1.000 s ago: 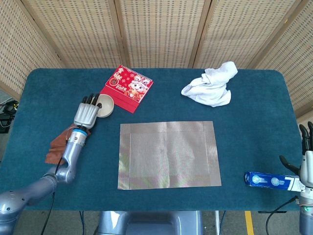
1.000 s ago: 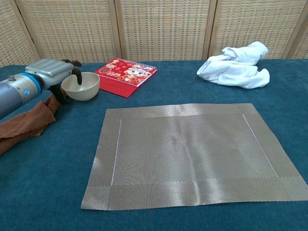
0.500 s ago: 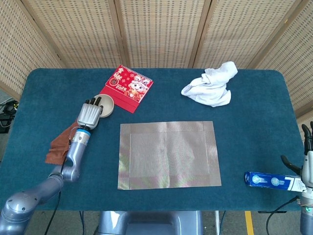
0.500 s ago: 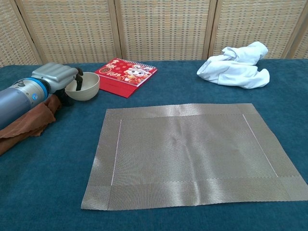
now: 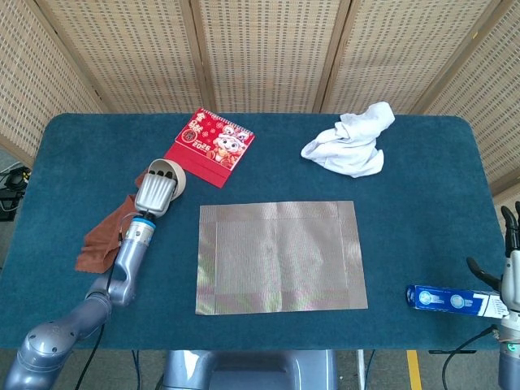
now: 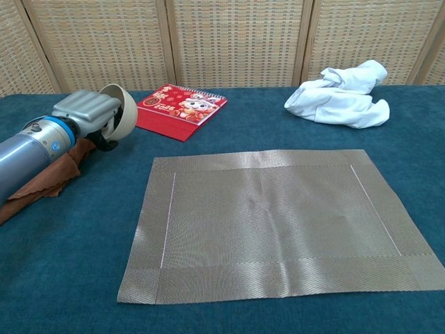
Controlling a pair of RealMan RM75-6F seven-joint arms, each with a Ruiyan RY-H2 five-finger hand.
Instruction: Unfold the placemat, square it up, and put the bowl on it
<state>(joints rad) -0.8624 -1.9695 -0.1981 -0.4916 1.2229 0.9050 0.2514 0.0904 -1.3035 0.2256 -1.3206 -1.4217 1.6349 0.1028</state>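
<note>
The grey woven placemat lies unfolded and flat in the middle of the blue table. My left hand grips the cream bowl by its rim and has it tipped on its side, on the table to the left of the mat. In the head view the hand covers most of the bowl. At the table's right front edge my right hand holds nothing, its fingers straight and apart.
A red calendar lies behind the bowl. A brown cloth sits under my left forearm. A white crumpled cloth is at the back right. A blue box lies by my right hand.
My left hand has closed on the bowl's rim, tilted the bowl onto its side and kept it near its place. The right hand has stayed put.
</note>
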